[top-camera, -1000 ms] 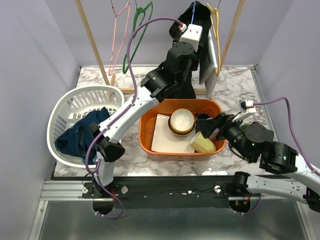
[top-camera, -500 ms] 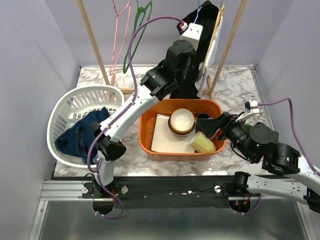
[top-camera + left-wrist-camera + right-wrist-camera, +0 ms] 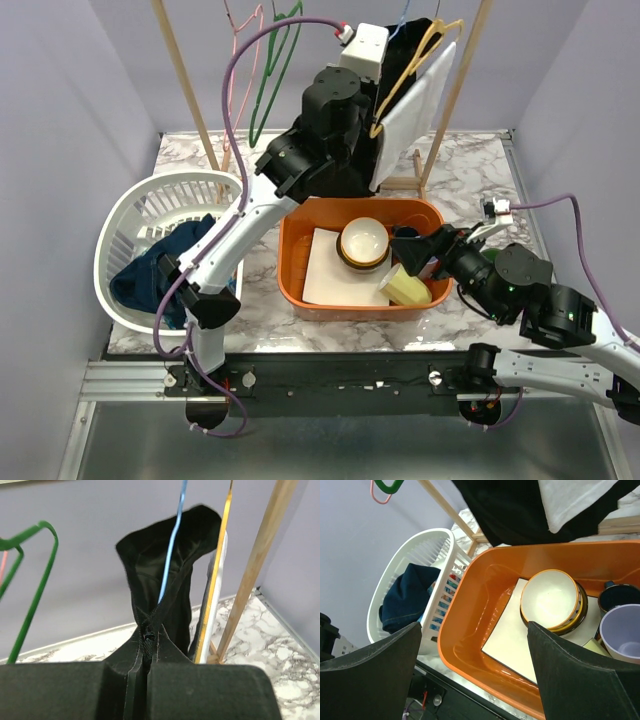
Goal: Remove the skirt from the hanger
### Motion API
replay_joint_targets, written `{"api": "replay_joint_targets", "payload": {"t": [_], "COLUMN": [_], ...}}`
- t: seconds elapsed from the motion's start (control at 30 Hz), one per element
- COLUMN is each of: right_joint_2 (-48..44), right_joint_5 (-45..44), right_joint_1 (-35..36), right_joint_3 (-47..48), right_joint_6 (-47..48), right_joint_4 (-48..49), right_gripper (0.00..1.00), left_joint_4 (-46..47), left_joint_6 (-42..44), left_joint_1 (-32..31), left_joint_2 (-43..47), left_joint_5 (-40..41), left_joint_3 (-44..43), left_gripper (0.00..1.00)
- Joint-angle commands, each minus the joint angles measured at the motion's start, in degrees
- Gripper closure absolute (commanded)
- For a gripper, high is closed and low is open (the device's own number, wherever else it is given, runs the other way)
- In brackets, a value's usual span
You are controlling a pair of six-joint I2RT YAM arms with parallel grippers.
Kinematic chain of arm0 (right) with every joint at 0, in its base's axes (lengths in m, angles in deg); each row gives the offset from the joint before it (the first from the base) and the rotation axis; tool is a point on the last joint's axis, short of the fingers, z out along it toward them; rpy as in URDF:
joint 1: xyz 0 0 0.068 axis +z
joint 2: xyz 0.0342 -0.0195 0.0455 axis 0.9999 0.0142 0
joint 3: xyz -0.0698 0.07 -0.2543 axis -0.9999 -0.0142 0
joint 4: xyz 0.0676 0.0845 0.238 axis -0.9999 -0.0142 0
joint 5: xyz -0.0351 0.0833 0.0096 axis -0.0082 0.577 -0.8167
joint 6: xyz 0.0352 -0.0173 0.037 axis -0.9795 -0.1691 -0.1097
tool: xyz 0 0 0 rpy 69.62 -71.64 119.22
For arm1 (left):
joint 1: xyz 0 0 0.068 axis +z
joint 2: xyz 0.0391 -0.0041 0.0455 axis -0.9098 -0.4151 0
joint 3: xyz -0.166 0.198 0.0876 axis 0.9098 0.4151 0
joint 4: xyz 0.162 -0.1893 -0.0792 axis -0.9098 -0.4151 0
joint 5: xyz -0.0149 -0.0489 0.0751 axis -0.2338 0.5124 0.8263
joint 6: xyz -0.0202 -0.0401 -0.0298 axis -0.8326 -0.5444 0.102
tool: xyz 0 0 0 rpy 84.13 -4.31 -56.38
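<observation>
Pinching a fold of the black skirt (image 3: 160, 575), my left fingers (image 3: 200, 690) are clenched tight on the cloth, high above the counter (image 3: 480, 170). The skirt hangs on the blue hanger (image 3: 172, 540), just beside a yellow hanger (image 3: 214, 580) that carries a white garment (image 3: 415, 110). My right fingers (image 3: 570, 680) are spread wide, holding nothing, over the orange tub (image 3: 485, 580) with a bowl (image 3: 550, 597) in it. A white basket (image 3: 420, 545) stands beside the tub.

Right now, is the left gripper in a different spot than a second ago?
Yes. The left gripper, shut on the black skirt, has moved up and to the left in the top view, away from the wooden post on the right.
</observation>
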Motion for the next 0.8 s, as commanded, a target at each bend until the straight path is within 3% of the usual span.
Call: {"api": "replay_joint_targets", "payload": {"t": [0.0, 0.33, 0.7, 0.77], "right_joint_2": [0.72, 3.45, 3.36, 3.10], "right_joint_5": [0.36, -0.70, 1.05, 1.14], "right_joint_1": [0.30, 0.30, 0.30, 0.21], "right_joint_3": [2.01, 6.23, 5.44, 5.18], "right_joint_6": [1.37, 4.98, 4.36, 4.45], "right_joint_4": [1.55, 2.34, 3.39, 3.48], "right_gripper": [0.07, 0.08, 0.08, 0.08], "left_joint_4": [5.92, 8.11, 4.08, 2.32], "left_joint_6": [2.64, 5.28, 1.77, 1.07], "left_joint_1": [-0.10, -0.01, 1.04, 1.48], "left_joint_2": [4.91, 6.40, 9.39, 8.69], "left_joint_5": [3.12, 3.39, 0.15, -1.44], "left_joint_3": [0.12, 1.09, 12.16, 12.07], "left_gripper": [1.00, 1.00, 1.00, 0.94]}}
